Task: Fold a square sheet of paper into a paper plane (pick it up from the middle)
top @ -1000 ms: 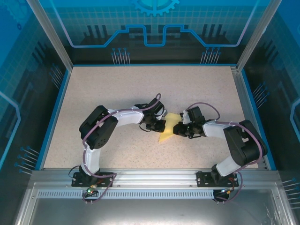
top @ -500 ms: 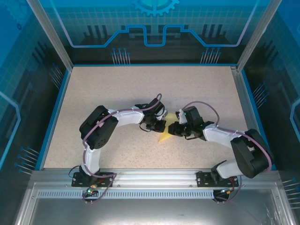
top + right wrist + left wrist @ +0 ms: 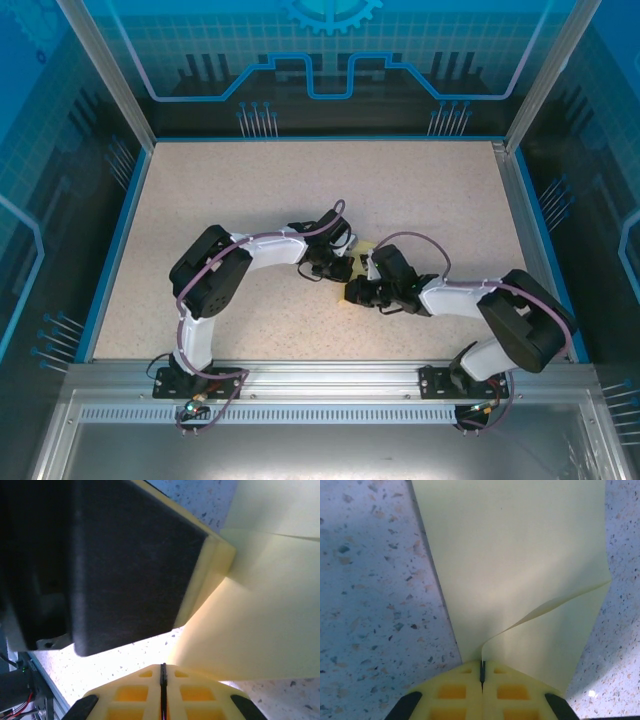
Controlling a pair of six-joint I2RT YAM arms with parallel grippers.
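The square sheet of paper (image 3: pixel 520 555) is pale yellow and folded, lying on the speckled table. One raised layer of it curls up into my left gripper (image 3: pixel 481 672), which is shut on that edge. From above, only slivers of the paper (image 3: pixel 364 249) show between the two wrists. My left gripper (image 3: pixel 342 270) and right gripper (image 3: pixel 352 293) almost touch over it. My right gripper (image 3: pixel 162 672) is shut with nothing seen in its slit, just left of the paper's (image 3: pixel 260 615) near edge. The left gripper's black body (image 3: pixel 110 555) looms close above it.
The speckled table top (image 3: pixel 250 190) stretches wide to the back and left. A blue rim (image 3: pixel 112 240) bounds it, with blue panel walls behind. An aluminium rail (image 3: pixel 320 375) carrying both arm bases runs along the near edge.
My right arm has swung left and nearer, sliding over the paper until its gripper sits beside the left one, and its jaws have closed. The left arm has stayed put, holding the paper.
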